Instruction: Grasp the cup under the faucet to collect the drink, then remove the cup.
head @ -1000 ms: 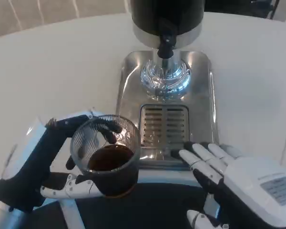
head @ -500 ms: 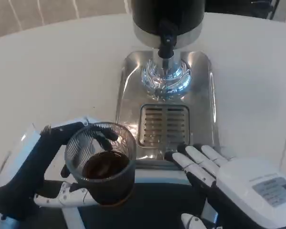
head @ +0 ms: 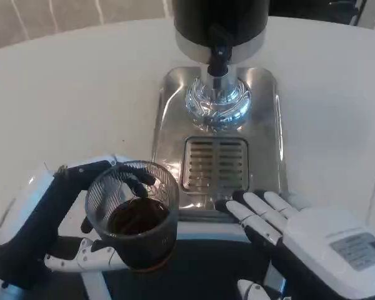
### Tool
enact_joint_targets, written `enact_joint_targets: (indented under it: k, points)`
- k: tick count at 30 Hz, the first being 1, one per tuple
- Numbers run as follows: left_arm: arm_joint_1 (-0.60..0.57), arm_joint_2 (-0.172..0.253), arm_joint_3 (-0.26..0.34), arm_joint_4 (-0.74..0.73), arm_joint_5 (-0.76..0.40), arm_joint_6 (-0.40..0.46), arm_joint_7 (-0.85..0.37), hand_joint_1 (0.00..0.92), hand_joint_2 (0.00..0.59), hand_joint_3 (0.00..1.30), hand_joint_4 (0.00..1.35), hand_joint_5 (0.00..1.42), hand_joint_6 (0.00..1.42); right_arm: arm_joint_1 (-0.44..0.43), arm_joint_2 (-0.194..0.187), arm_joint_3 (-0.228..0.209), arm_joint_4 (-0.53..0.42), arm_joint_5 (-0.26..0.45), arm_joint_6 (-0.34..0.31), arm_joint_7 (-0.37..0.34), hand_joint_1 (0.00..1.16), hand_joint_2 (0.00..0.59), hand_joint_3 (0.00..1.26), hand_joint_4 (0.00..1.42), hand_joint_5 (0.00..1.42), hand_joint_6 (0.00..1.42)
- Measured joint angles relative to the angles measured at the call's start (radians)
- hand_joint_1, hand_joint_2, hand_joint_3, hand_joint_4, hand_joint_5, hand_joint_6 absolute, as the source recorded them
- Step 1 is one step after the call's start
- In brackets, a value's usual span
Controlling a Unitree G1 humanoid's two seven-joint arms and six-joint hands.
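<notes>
From my head view, my left hand [head: 56, 219] wraps the cup [head: 134, 212], fingers clamped round its wall; it holds dark drink and sits left of the steel tray [head: 262, 125], clear of the faucet [head: 219, 53]. My right hand [head: 300, 240] hovers open, fingers spread, well above the table, before the tray's near edge.

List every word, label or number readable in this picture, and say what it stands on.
Grey label on the back of the right hand: lines of print, too small and blurred to read.
Drink dispenser, cup, left hand: no text visible.
</notes>
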Motion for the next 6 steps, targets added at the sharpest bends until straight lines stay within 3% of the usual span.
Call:
enact_joint_targets:
  k: [6]
  points:
    - [0.000,0.000,0.001,0.000,0.000,0.000,0.000,0.618,0.000,0.91,1.08,1.34,0.76,0.000,0.000,0.000,0.000,0.000,0.000,0.000,0.00,0.564,0.04,0.00,0.00,0.00]
